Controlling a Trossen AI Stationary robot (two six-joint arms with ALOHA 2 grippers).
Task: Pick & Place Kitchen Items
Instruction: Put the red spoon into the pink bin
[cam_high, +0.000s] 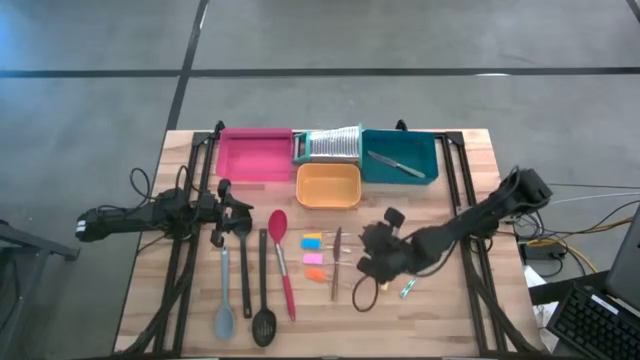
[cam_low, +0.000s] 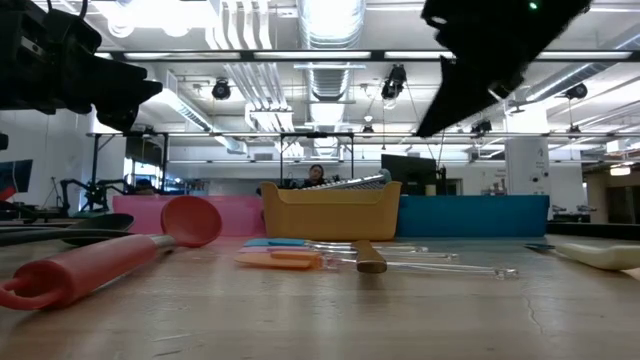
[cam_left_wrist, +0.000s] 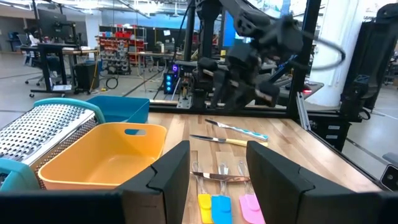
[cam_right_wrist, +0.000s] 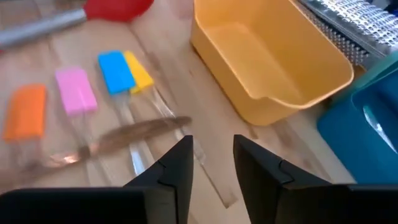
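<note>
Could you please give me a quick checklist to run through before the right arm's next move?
1. Right pincer empty, fingers apart: ok.
2. Right pincer near the wood-handled knife and small coloured spatulas: ok.
3. Orange rectangular tray empty: ok.
4. Teal rectangular tray holds one knife, space left: ok.
5. Left pincer away by the long-handled spoons: ok.
6. Which item is targeted: cannot tell.
</note>
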